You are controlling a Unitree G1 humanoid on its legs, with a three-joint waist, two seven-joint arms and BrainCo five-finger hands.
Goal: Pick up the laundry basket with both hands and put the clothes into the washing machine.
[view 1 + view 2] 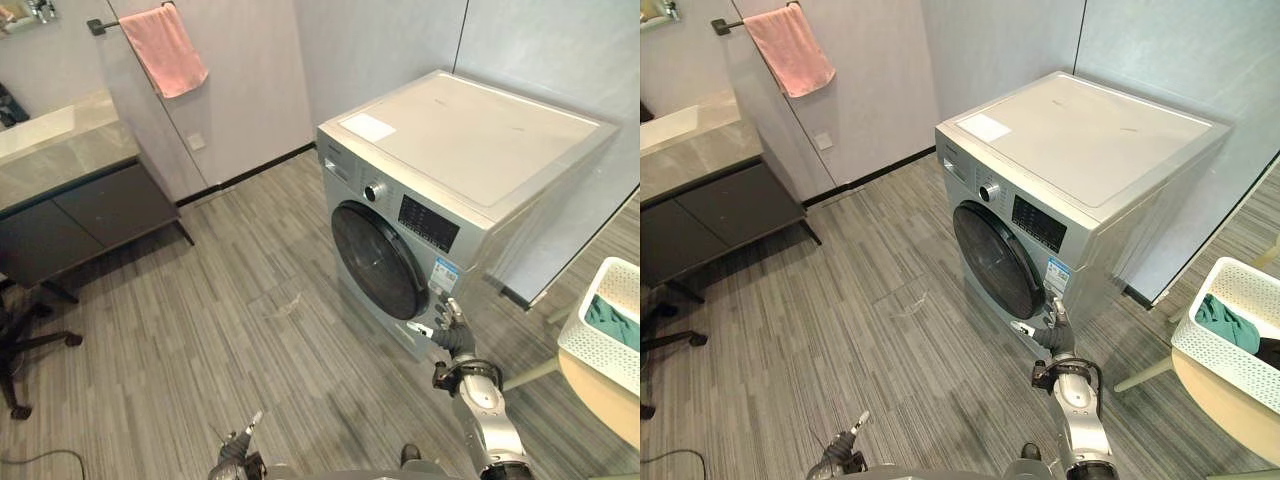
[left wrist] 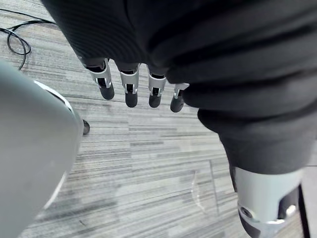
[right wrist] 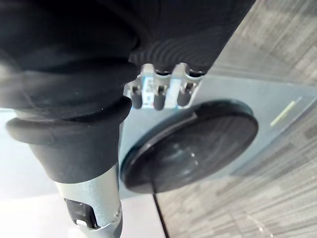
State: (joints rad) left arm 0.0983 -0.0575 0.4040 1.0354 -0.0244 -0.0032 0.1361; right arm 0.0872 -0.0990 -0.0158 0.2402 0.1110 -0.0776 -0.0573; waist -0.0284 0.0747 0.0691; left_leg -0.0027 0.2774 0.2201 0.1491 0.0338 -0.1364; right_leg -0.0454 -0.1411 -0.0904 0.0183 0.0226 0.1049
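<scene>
Risk: laundry basket (image 1: 592,348) with clothes (image 1: 612,320) at 3 o'clock on tabletop (image 1: 598,412), well apart from right hand (image 1: 452,332), fingers straight and empty by shut door (image 1: 376,260) of washing machine (image 1: 470,150), and left hand (image 1: 238,452), relaxed at 6 o'clock; lopsided grasp may tip it.

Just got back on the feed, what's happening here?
The robot faces the washing machine, whose door looks closed. Its right hand is raised and open beside the door, holding nothing. The left hand hangs low and open over the floor. The laundry basket with clothes sits untouched on a table to the right.
</scene>
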